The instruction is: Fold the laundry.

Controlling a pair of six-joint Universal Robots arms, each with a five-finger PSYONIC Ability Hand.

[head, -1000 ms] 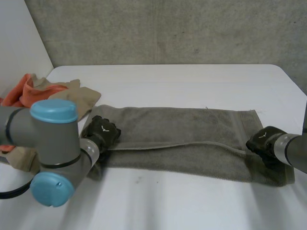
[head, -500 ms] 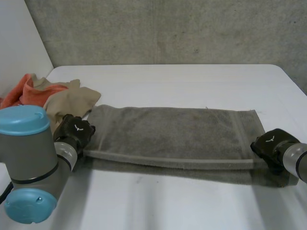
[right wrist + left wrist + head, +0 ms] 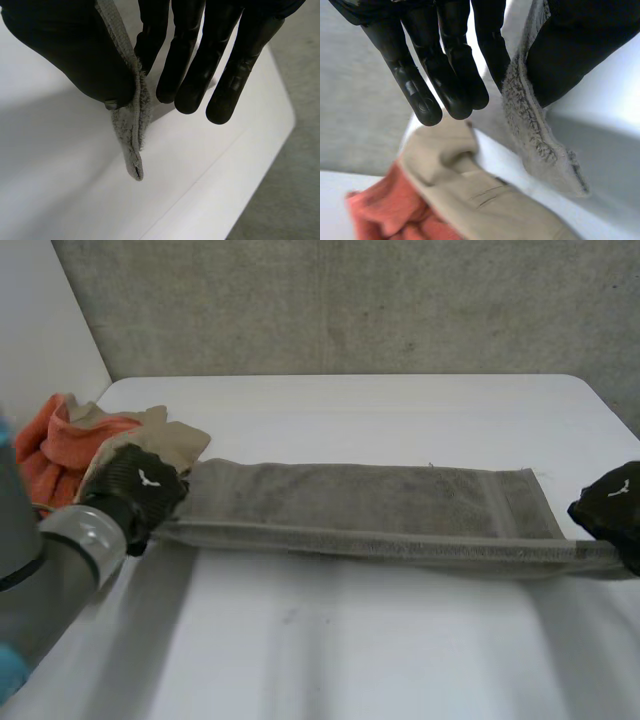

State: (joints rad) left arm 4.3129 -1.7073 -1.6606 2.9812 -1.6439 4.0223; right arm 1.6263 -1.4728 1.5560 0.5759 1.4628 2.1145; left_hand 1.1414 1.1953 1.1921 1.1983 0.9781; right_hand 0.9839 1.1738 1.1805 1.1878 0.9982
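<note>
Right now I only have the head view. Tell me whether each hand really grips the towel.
Observer: The left hand pinches the towel edge between thumb and one finger; its other fingers are straight, off the cloth.
Operator: Now the right.
Observer: The right hand pinches the edge between thumb and the nearest finger.
Operator: Say how much towel it has.
Observer: Only a short end pokes out past that pinch.

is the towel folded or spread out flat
Folded lengthwise: the towel is a narrow strip, two layers pinched in the right hand, left hand pinching the other end.
</note>
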